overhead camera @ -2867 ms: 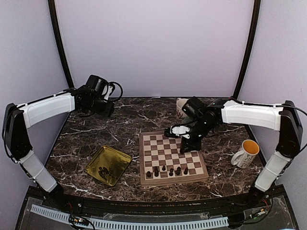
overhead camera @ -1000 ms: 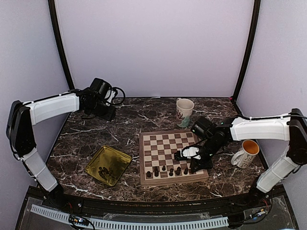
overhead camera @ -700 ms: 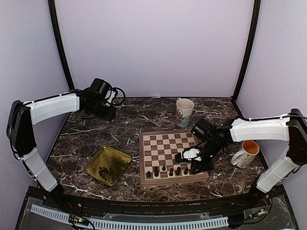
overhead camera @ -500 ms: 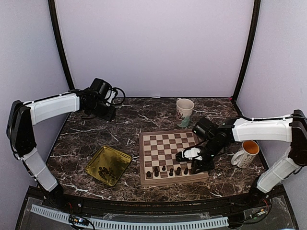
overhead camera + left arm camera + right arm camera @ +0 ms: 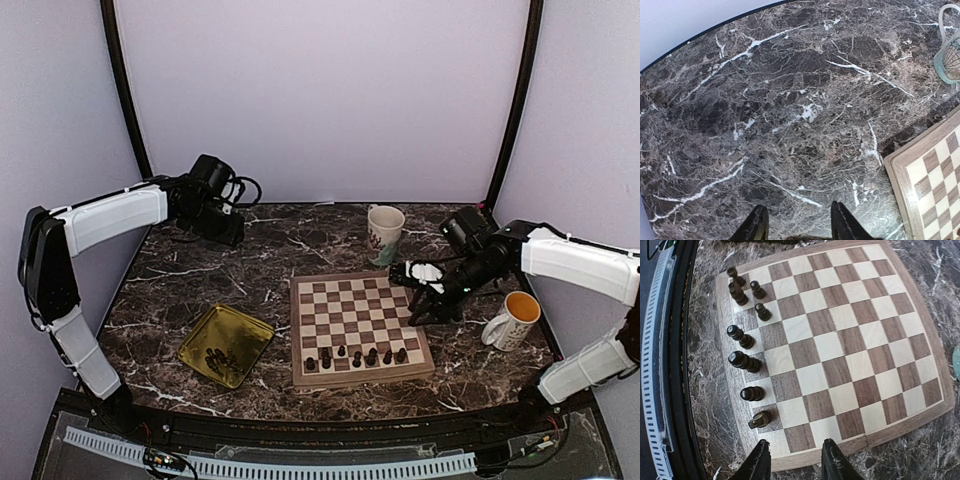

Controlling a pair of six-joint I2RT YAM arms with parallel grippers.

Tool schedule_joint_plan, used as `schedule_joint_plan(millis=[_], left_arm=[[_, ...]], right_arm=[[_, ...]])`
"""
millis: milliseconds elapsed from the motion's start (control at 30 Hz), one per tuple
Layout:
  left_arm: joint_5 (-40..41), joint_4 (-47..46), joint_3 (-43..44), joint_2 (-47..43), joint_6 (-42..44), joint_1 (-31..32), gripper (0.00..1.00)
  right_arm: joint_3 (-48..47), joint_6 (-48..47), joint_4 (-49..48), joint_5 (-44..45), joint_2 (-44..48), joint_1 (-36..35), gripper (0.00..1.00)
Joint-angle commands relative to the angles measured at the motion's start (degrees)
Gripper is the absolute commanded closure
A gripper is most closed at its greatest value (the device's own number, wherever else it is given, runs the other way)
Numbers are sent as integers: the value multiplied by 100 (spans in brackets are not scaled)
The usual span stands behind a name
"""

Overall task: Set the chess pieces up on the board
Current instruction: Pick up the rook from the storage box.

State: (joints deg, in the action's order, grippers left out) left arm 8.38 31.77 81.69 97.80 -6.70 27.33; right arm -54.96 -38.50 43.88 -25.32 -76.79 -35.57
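I find the right tool (image 5: pixel 795 442) and left tool (image 5: pixel 799 206) both parted and empty, with several chess pieces (image 5: pixel 356 356) standing in the near rows of the board (image 5: pixel 350 300) and more lying in the gold tray (image 5: pixel 250 328) on the surface (image 5: pixel 200 270) — I judge them light, rigid, easily tipped, best pinched mid-stem.

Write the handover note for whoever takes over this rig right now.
Left gripper: jaws open, empty, over the bare marble tabletop at far left.
Right gripper: jaws open, empty, at the right edge of the board.
Done: eight chess pieces stand in the board's two nearest rows.
Left: the heap of pieces in the gold tray, left of the board, needs placing.
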Motion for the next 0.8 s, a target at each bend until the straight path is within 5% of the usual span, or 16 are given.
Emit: schedule_joint_plan(millis=[0,400,767], left_arm=[[-406,732,-78,-319,-573,33,56],[-610,1884,-1963,-1554,-1873,387,61],[-1275,2219,-2773,-1893,-1942,634,68]], right_arm=[[-26,146,-466,-798,217,362,64],[420,185,-985,-771,378,621,64],[528,142,-1048,-676,364,617,64]])
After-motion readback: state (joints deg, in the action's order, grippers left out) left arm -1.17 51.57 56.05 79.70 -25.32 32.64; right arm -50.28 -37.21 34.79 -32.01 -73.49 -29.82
